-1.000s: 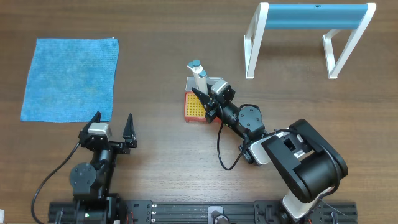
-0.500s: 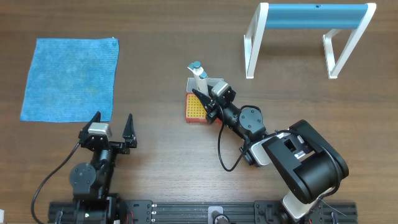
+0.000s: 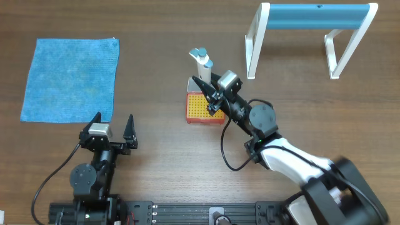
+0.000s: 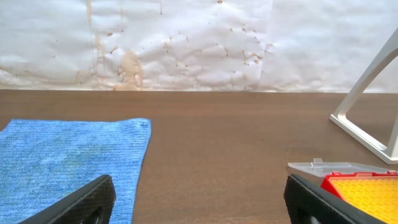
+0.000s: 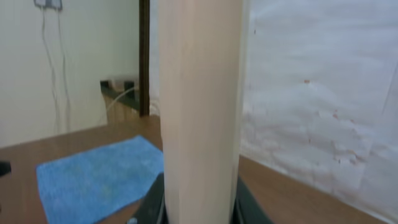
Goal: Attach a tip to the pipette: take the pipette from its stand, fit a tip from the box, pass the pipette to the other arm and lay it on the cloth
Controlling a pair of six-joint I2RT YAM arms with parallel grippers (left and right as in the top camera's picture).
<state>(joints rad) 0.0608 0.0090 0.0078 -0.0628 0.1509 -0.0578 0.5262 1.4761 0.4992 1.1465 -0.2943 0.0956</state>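
Change, right arm: since a second ago the right arm (image 3: 259,117) has stretched out from its folded pose, and its bulky upper part now sits in the lower right corner of the top view.
Change, pipette: the pipette (image 3: 202,64) has shifted a little up the top view and slightly right, carried by the right claw (image 3: 211,97).
Change, lid: the clear lid of the box (image 3: 201,111) showed beside that claw earlier. The claw now partly covers it from above, but my left wrist view has the lid (image 4: 323,167) lying flat just behind the box.
Unchanged: the left claw (image 3: 113,123), the cloth (image 3: 70,79), the stand (image 3: 312,15) and the box sit where they were.
Right claw: clenched on the pipette's white body, which stands upright between its fingers in its wrist view.
Pipette place: mid-worktop, showing just past the box's far edge from above. I cannot tell whether its lower end is over the tips or touching them.
Left claw: released, fingers spread wide, near the cloth's near right corner.
Cloth: blue, flat on the worktop (image 3: 156,162) at far left.
Stand: white legs with a blue bar, far right, well apart from the pipette.
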